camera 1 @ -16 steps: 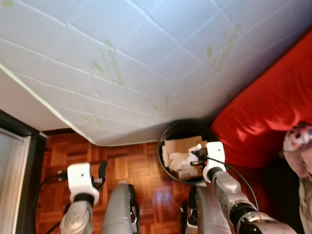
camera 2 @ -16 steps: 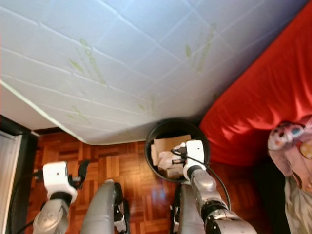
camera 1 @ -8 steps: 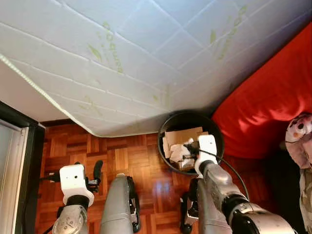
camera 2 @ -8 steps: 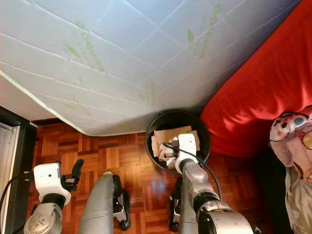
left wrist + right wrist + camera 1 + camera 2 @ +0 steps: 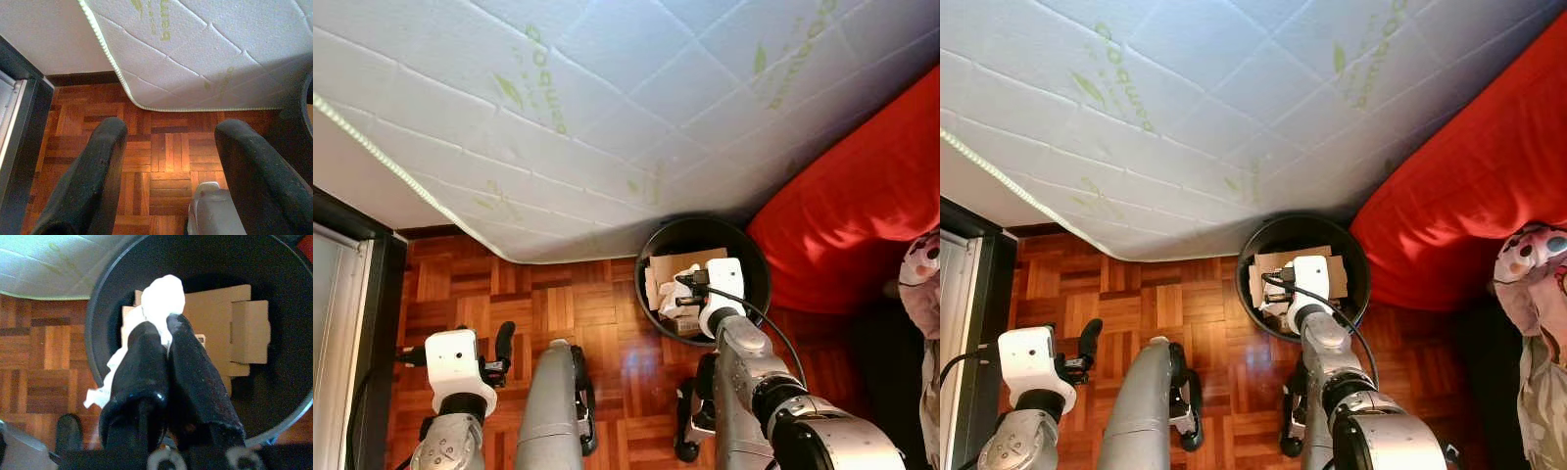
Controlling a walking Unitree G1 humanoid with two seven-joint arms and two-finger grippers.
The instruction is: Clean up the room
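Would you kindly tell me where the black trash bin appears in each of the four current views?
Left eye view: black trash bin, lower centre-right, under the mattress edge.
Right eye view: bin just right of centre.
Left wrist view: a dark curved sliver at the frame's edge, probably its rim.
Right wrist view: bin directly beyond the right hand.
Shared landmark: the mattress.

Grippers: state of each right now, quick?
Left gripper: open, empty, over the wood floor.
Right gripper: shut on white crumpled paper, over the black bin.
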